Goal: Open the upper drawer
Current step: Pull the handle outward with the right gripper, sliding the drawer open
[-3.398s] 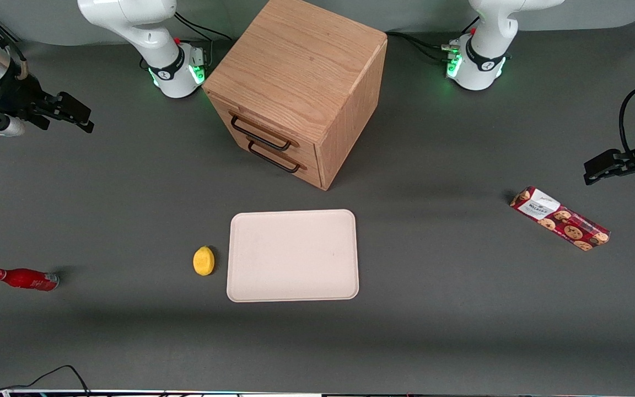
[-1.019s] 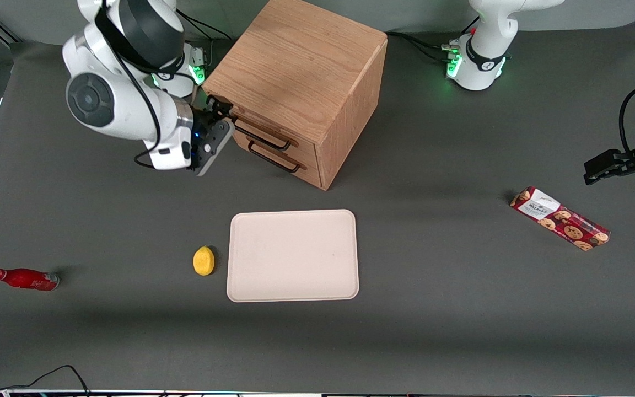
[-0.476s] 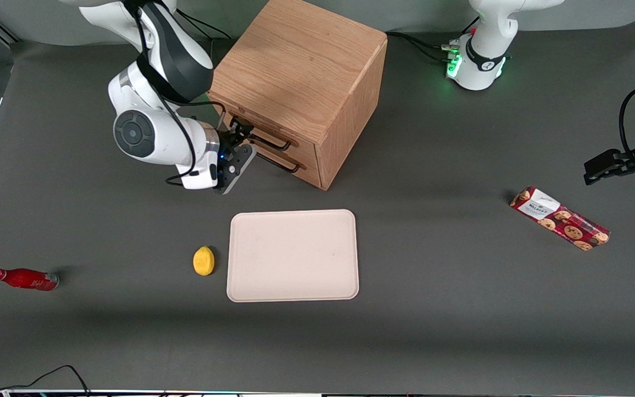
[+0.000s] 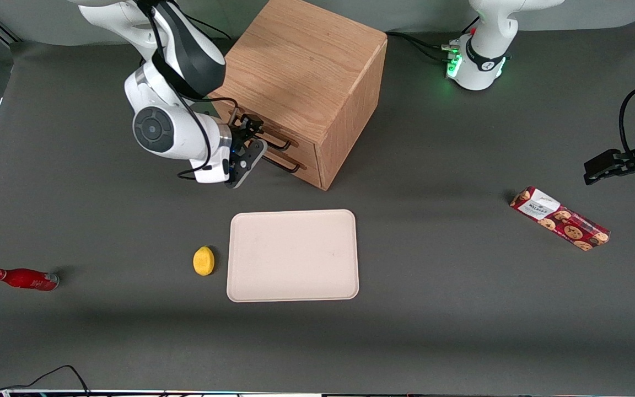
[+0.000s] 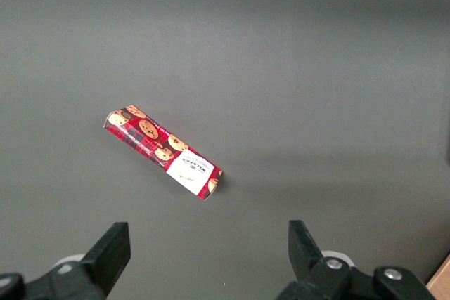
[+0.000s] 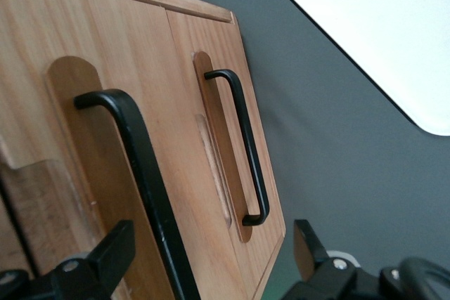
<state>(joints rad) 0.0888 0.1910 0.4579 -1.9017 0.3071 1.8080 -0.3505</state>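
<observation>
Item 1, your claw (image 4: 251, 144): at the front face of the wooden cabinet (image 4: 301, 71), level with its drawers. In the right wrist view the two fingers (image 6: 116, 254) stand spread wide apart, one on each side of the nearer black handle, and neither touches it. The claw holds nothing.

Item 2, upper drawer (image 4: 265, 132): the higher of the two light oak drawers, directly ahead of your claw. It sits flush in the cabinet, unopened. Its thin black wire handle (image 6: 144, 173) runs between your spread fingers in the right wrist view.

Item 3, lower drawer (image 4: 290, 165): just beneath the upper one, also shut. Its handle (image 6: 246, 152) shows clear of your claw, apart from the fingers.

Item 4, cream tray (image 4: 293, 255): flat on the table, nearer the front camera than your claw, well apart from it.

Item 5, yellow lemon (image 4: 203, 260): just beside the tray, also nearer the front camera than your claw.

Item 6, red bottle (image 4: 23, 278): lying on its side, far from your claw toward the working arm's end of the table.

Item 7, biscuit packet (image 4: 560, 218): red, lying flat, far from your claw toward the parked arm's end.
</observation>
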